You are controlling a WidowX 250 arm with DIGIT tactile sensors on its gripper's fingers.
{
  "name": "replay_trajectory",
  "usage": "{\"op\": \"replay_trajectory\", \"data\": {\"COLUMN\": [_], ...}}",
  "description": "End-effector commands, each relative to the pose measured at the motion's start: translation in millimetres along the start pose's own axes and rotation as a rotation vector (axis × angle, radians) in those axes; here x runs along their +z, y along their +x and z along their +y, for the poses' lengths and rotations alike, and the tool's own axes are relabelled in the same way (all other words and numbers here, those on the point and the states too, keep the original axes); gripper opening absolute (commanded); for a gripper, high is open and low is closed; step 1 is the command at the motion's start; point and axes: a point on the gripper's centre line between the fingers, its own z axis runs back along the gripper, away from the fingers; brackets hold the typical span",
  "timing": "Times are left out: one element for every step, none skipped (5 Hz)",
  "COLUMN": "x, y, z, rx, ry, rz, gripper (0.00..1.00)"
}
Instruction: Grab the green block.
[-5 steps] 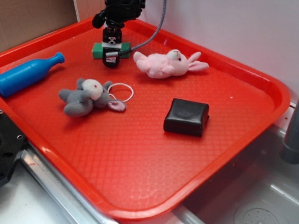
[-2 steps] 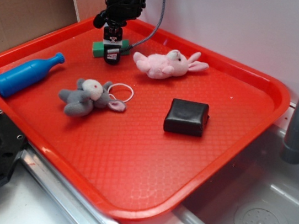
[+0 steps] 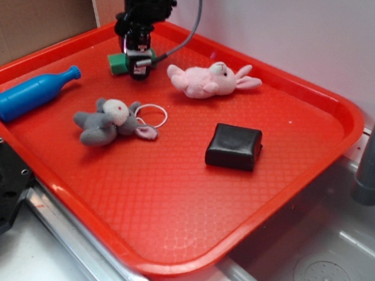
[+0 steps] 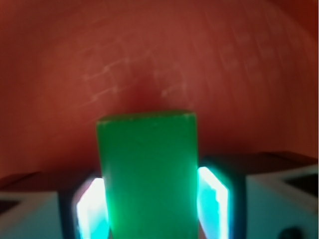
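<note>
Figure: grasp of the green block (image 3: pixel 119 63) at the far left corner of the red tray (image 3: pixel 292 190). The gripper (image 3: pixel 138 71) stood upright over the block, its fingers (image 4: pixel 215 201) pinching the bar across its narrow width, one pad on each long side, which suggested a grip chosen for the flat faces. Whether the block rested on the tray or was lifted could not be told. Counted on the tray: one green block, one blue bottle (image 3: pixel 32 93), one pink rabbit (image 3: pixel 211 79), one grey plush animal (image 3: pixel 109 122), one white ring (image 3: pixel 151 114), one black pad (image 3: pixel 234 147).
</note>
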Motion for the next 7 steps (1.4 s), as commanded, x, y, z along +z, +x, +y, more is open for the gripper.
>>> {"op": "replay_trajectory", "data": {"x": [118,169,217,266,288,267,257], "y": [-13,-42,-69,-78,-76,-69,-63], "z": [-61,-75,-80,-83,-86,-88,-89], "rx": [0.492,0.516,0.535,0.502,0.482,0.444,0.421], "ry": [0.088,0.002,-0.069,-0.076,-0.033,0.008,0.045], "rz": [-0.225,-0.305,-0.343,-0.362,-0.352,-0.363,-0.366], "gripper": [0.0,0.0,0.0,0.0,0.0,0.0,0.0]}}
